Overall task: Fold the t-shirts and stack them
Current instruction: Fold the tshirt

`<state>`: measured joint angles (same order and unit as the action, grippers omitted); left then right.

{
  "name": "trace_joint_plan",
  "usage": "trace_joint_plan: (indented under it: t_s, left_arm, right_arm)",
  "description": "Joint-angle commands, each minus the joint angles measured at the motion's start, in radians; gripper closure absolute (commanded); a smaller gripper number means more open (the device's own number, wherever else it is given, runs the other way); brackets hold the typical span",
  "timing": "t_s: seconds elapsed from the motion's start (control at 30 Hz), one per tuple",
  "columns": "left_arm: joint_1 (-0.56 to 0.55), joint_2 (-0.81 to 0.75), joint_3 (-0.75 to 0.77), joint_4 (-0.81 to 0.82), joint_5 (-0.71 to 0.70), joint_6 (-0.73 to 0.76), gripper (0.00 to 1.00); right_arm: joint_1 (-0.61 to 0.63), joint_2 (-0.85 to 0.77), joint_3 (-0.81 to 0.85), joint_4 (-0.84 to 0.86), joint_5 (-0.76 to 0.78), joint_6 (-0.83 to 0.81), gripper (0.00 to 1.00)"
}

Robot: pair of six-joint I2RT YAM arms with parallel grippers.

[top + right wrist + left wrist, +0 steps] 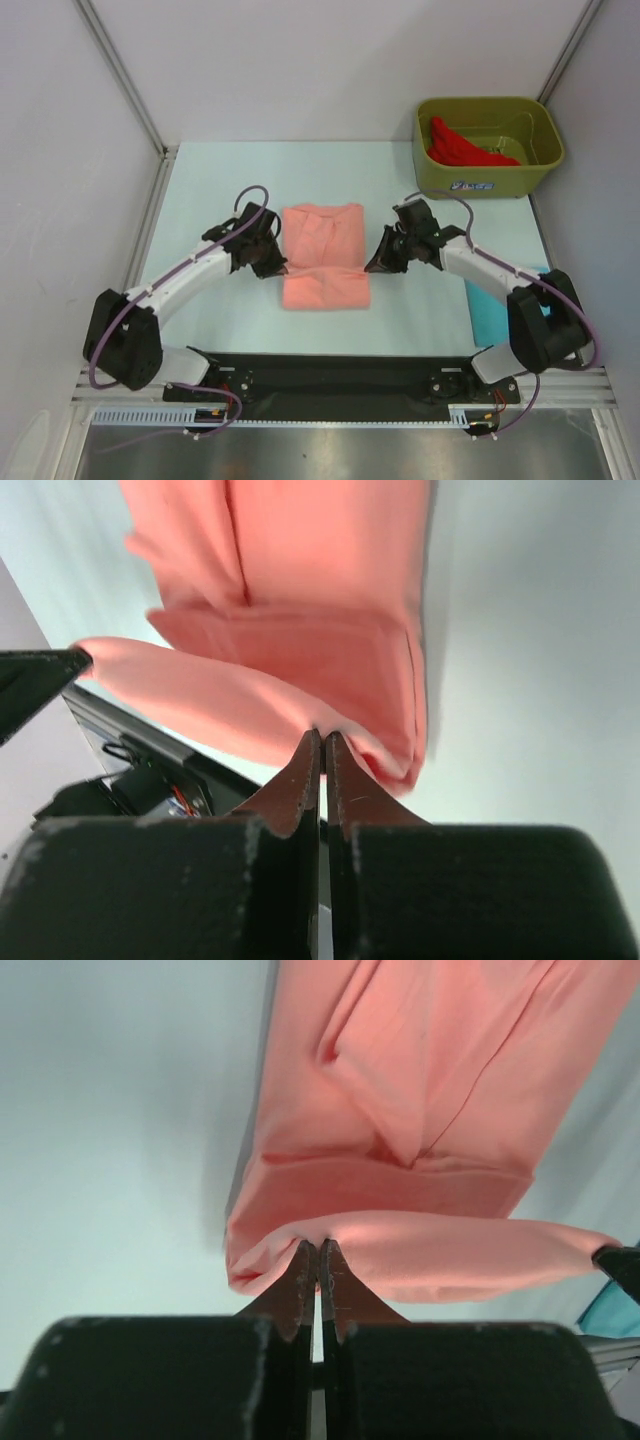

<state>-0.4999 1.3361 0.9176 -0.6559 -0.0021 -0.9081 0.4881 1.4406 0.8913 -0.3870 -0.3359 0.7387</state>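
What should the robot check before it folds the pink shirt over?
1. Left end effector shut on the pink shirt edge: ok.
2. Right end effector shut on the opposite edge: ok.
3. Fabric spans between both grips: ok.
4. How many layers each grip caught: cannot tell.
5. Red shirt folded: not ok, bunched in the green tub.
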Motion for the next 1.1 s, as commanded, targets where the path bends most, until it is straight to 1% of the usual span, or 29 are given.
trace_joint_plan:
  t_s: [0.0,0.1,0.23,0.43,0.6,0.67,0.9,1.07]
  left_arm:
    - [0.047,0.076,0.130,0.039,0.033,0.100,1.00]
    - [0.079,0.170,0.188,0.052,0.059,0.129,1.00]
    - [0.100,0.257,0.289,0.062,0.068,0.153,1.00]
    - [0.146,0.362,0.391,0.073,0.091,0.160,1.00]
    - [0.179,0.413,0.466,0.070,0.106,0.166,1.00]
    - [0.192,0.435,0.478,0.076,0.114,0.167,1.00]
    - [0.202,0.544,0.590,0.058,0.125,0.199,1.00]
    - [0.213,0.583,0.627,0.065,0.126,0.201,1.00]
  right_arm:
    - [-0.042,0.090,0.122,0.000,-0.032,-0.090,1.00]
    - [-0.063,0.177,0.199,0.000,-0.055,-0.105,1.00]
    - [-0.092,0.251,0.282,0.010,-0.075,-0.107,1.00]
    - [-0.124,0.386,0.440,0.004,-0.101,-0.116,1.00]
    - [-0.154,0.475,0.564,-0.006,-0.124,-0.117,1.00]
    - [-0.158,0.509,0.592,-0.012,-0.130,-0.119,1.00]
    - [-0.177,0.587,0.667,0.000,-0.147,-0.104,1.00]
    - [-0.192,0.633,0.727,0.008,-0.155,-0.099,1.00]
